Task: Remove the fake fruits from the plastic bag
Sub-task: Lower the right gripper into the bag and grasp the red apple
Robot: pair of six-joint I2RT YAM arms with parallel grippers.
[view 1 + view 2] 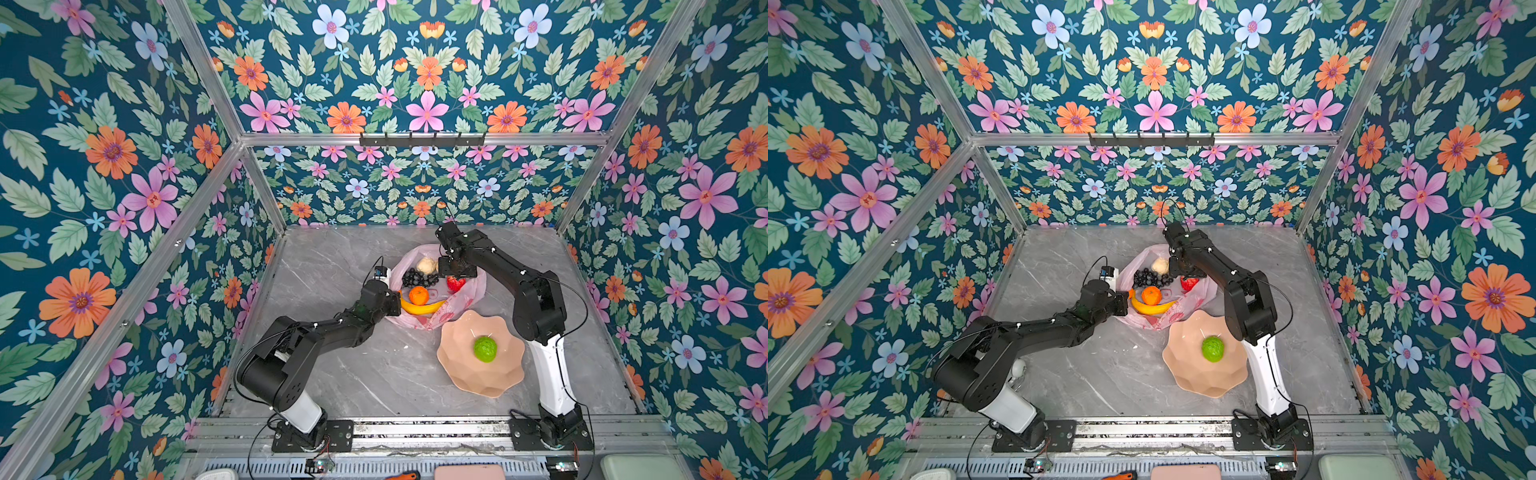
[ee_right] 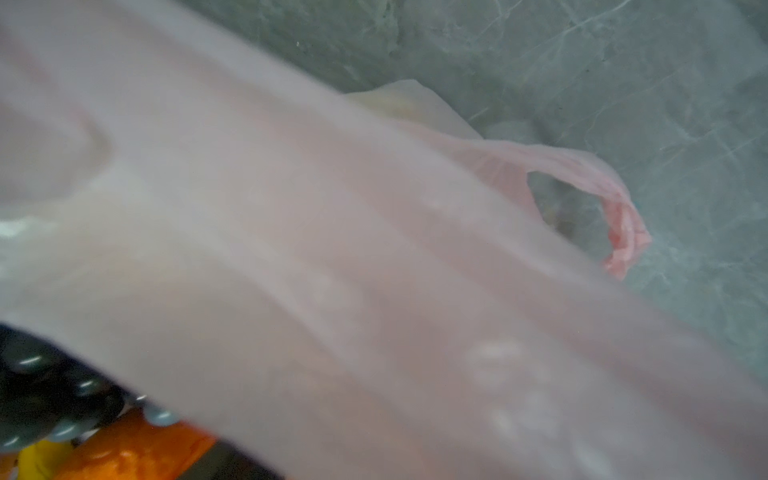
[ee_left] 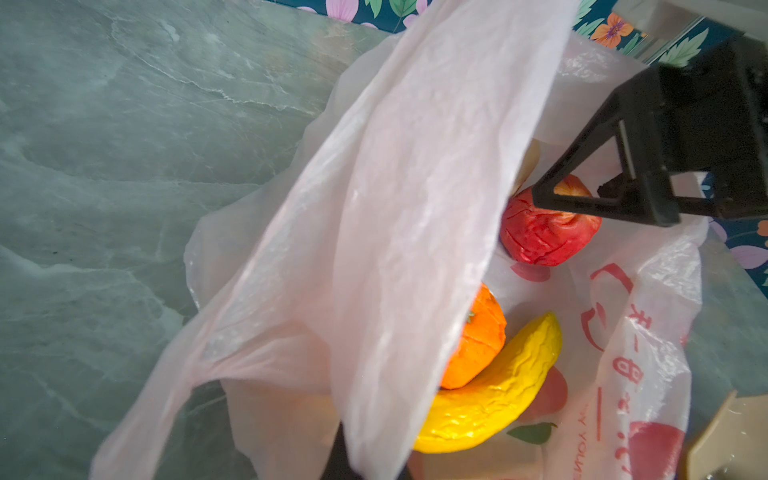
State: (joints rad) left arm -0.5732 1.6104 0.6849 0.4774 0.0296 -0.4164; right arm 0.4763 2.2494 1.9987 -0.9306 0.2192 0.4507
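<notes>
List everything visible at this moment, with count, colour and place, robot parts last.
plastic bag: 1, pale pink, mid-table, open
banana: 1, yellow, in bag
orange: 1, orange, in bag, beside banana
apple: 1, red, in bag
grape bunch: 1, dark purple, in bag
lumpy piece: 1 seen, cream, in bag
bowl: 1, peach-pink, beside bag
green fruit: 1, in bowl
table: grey marble
left gripper: shut on the bag's edge
right gripper: open, above apple
</notes>
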